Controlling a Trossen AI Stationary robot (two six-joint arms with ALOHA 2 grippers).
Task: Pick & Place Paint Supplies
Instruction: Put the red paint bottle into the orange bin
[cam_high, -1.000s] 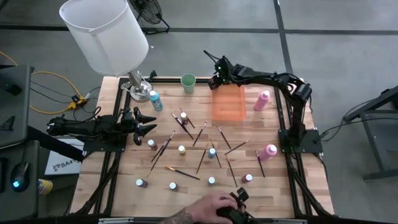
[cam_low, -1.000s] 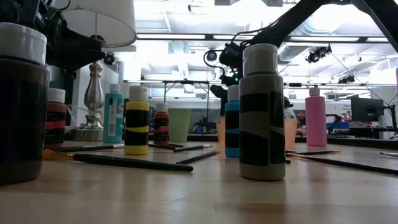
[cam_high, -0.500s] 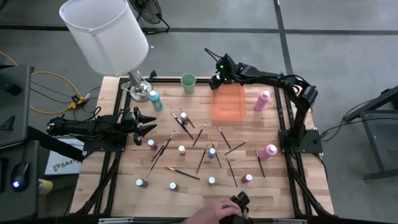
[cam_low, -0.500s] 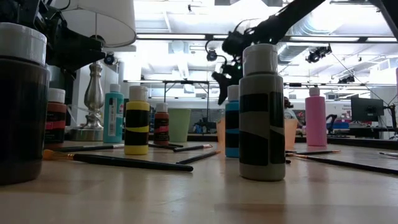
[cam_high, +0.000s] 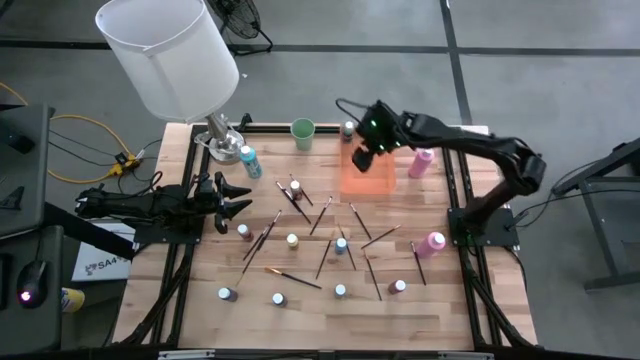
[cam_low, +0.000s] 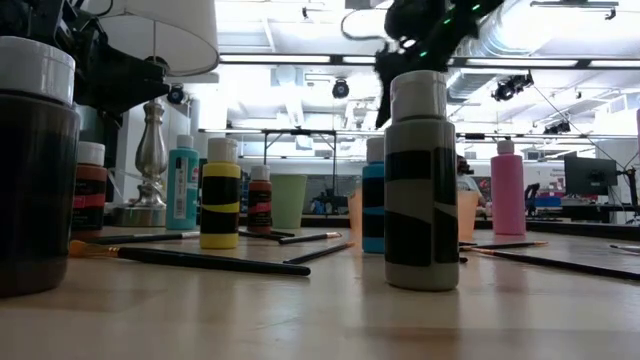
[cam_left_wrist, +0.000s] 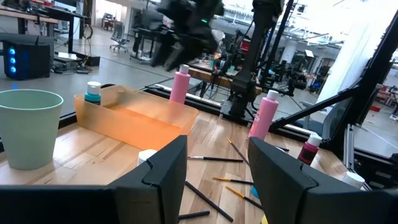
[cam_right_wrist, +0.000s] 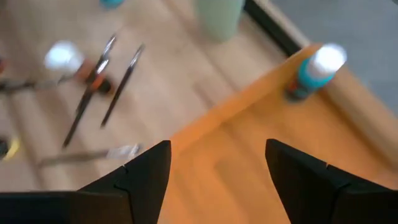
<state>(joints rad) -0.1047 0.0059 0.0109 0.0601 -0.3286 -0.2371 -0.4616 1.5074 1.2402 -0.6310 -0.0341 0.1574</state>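
An orange tray (cam_high: 372, 172) sits at the table's far right. A small teal bottle (cam_high: 348, 128) with a pale cap stands upright in its far left corner (cam_right_wrist: 316, 70). My right gripper (cam_high: 364, 156) hangs open above the tray, clear of the bottle, with nothing between its fingers (cam_right_wrist: 217, 180). Several small bottles (cam_high: 292, 241) and thin brushes (cam_high: 321, 214) lie scattered over the middle of the table. Two pink bottles (cam_high: 422, 160) (cam_high: 433, 243) stand on the right. My left gripper (cam_high: 236, 199) waits open at the left edge, pointing level (cam_left_wrist: 217, 171).
A green cup (cam_high: 302, 132) stands left of the tray. A tall teal bottle (cam_high: 249, 160) stands by the silver base (cam_high: 222, 142) of a white lampshade (cam_high: 168, 55) at the far left corner. In the low view, bottles (cam_low: 420, 180) crowd the near edge.
My right gripper has risen from the tray's far left corner, swung toward the near edge and tipped further downward. The small teal bottle now stands free in that corner. A person's hand at the near edge has drawn back out of view.
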